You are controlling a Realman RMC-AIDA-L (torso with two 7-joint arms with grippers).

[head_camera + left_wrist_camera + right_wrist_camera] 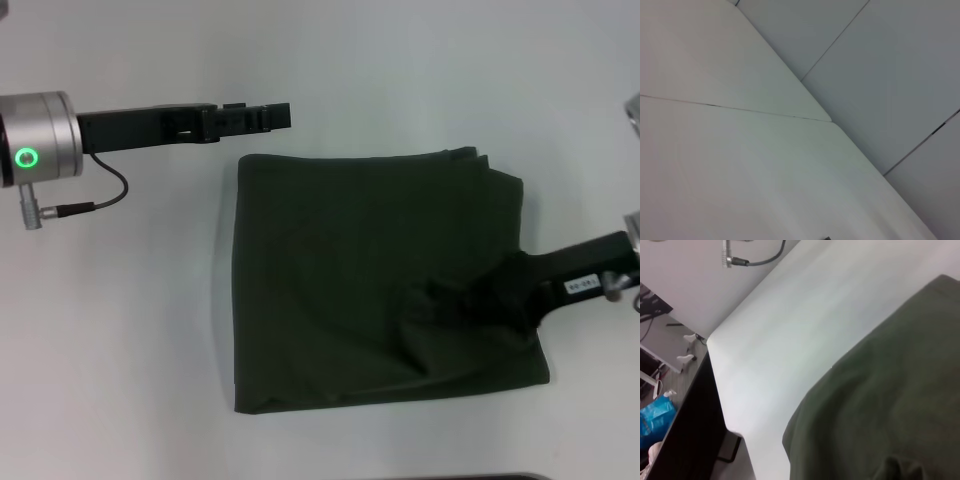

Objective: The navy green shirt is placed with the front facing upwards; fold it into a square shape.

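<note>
The navy green shirt (380,280) lies folded roughly square at the counter's (120,330) centre; the right gripper's (500,295) jaws, pinching bunched cloth at four o'clock, could drag the fold askew, while the left gripper (270,116), jaws' state unclear, hovers at eleven.

A lab-like room: plain white table (140,330), grey floor (670,335), cables (650,327) along it.
</note>
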